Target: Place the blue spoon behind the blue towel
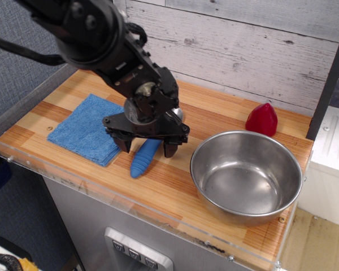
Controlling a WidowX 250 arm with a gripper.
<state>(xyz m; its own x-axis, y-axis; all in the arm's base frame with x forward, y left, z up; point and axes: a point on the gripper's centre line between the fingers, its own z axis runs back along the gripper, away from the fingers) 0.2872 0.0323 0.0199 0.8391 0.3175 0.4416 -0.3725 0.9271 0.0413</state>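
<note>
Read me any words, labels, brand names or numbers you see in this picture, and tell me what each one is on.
There is no readable text anywhere in this view.
blue spoon: no marking shows.
blue towel: plain cloth, no tag seen.
steel bowl: bare metal, no stamp visible.
red cone-shaped object: no label.
pincer: black, no lettering legible.
Buttons on the grey panel under the counter: small marks, too blurred to read.

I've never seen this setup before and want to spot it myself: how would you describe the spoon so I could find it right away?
Start at the big steel bowl on the wooden counter, then look left toward the folded blue towel. Between them, under the open black gripper, lies the blue spoon. Its thick ribbed blue handle tapers to a point, unlike the red cone-shaped object farther back.
</note>
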